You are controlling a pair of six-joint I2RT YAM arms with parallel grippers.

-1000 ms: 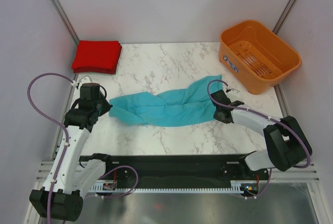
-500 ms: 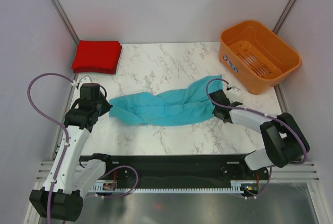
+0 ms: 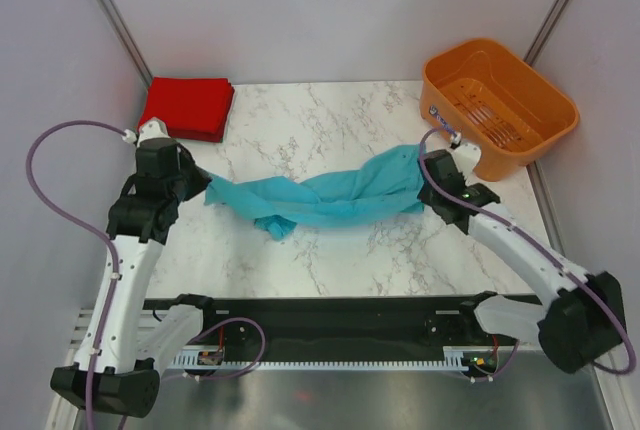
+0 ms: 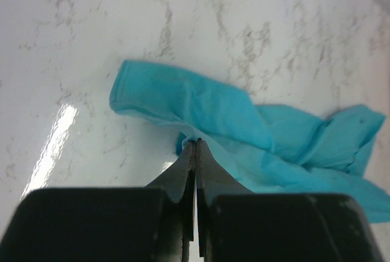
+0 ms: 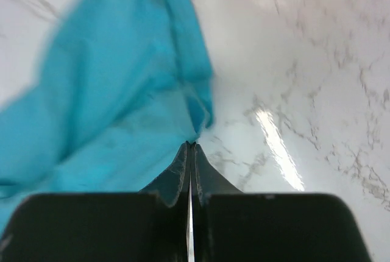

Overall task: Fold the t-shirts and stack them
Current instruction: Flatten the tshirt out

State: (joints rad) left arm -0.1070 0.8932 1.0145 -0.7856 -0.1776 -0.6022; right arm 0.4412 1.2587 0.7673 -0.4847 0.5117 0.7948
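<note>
The teal-blue t-shirt (image 3: 320, 196) hangs crumpled in a long band above the marble table (image 3: 330, 260), stretched between both arms. My left gripper (image 3: 206, 188) is shut on its left end; in the left wrist view the fingertips (image 4: 197, 142) pinch a fold of the teal-blue t-shirt (image 4: 244, 122). My right gripper (image 3: 424, 172) is shut on the right end, and the right wrist view shows its fingertips (image 5: 191, 145) pinching the teal-blue t-shirt (image 5: 116, 91) at an edge. The red t-shirt (image 3: 188, 107) lies folded at the table's far left corner.
An orange slotted basket (image 3: 497, 105) stands at the back right, close behind my right gripper. Grey walls enclose the table on three sides. The black rail with the arm bases runs along the near edge.
My right gripper has shut on the shirt's right end. Both arms have risen and moved back, lifting and stretching the teal-blue t-shirt off the table.
</note>
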